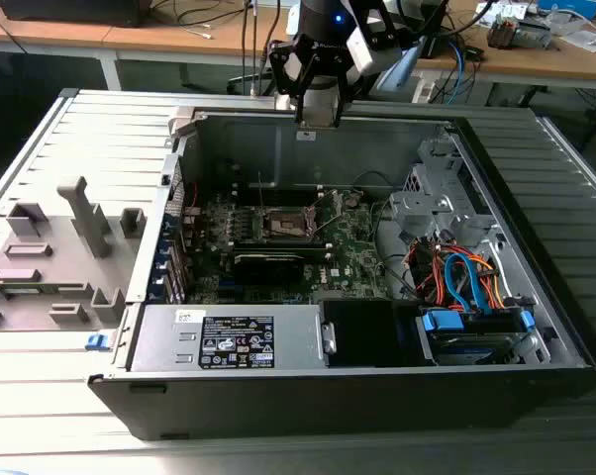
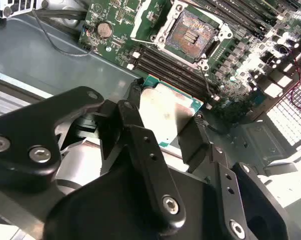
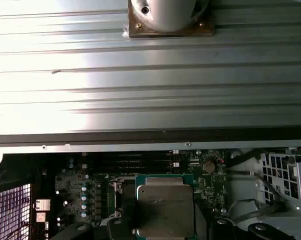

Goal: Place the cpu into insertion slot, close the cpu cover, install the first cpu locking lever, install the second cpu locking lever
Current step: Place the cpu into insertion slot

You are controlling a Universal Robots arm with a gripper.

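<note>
Second wrist view, closest in: the black gripper (image 2: 166, 120) is pinching the cpu (image 2: 163, 107) by two opposite edges, its fingers (image 2: 133, 107) drawn in only to chip width. The chip is hanging above the insertion slot (image 2: 191, 31), not seated. The slot is lying bare, its brown-gold pin field showing, with the thin metal cpu cover (image 2: 146, 22) swung open beside it.

First wrist view is showing the chip's dull silver-grey lid over the green board (image 3: 75, 192), with the ribbed grey table (image 3: 140, 90) beyond.

Exterior view is taking in the open computer case (image 1: 377, 148), the arm (image 1: 323, 54) reaching over its far wall.
</note>
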